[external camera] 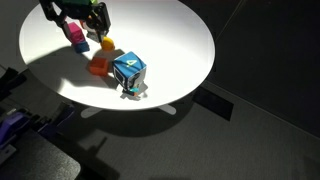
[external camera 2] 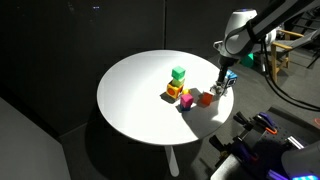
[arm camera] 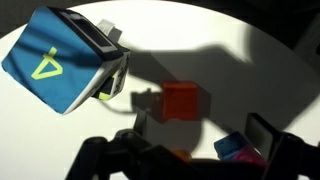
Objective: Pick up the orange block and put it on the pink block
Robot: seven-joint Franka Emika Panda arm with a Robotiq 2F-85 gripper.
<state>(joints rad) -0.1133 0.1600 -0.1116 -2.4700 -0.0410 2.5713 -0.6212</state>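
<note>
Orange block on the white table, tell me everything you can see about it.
The orange block is a small orange-red cube with plain, matte-looking faces and no markings. It sits flat on the white table, shadowed in the wrist view, between the big blue cube and the pink block, with a gap to each. Only the table touches it; the open gripper is not holding it.

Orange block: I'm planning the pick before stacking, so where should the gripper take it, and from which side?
Probably from above, pinching two opposite upright faces of the orange block. It is a small cube sitting flat on the table, its sides free: the blue cube stands apart from it, so the jaws could drop past both faces.
</note>
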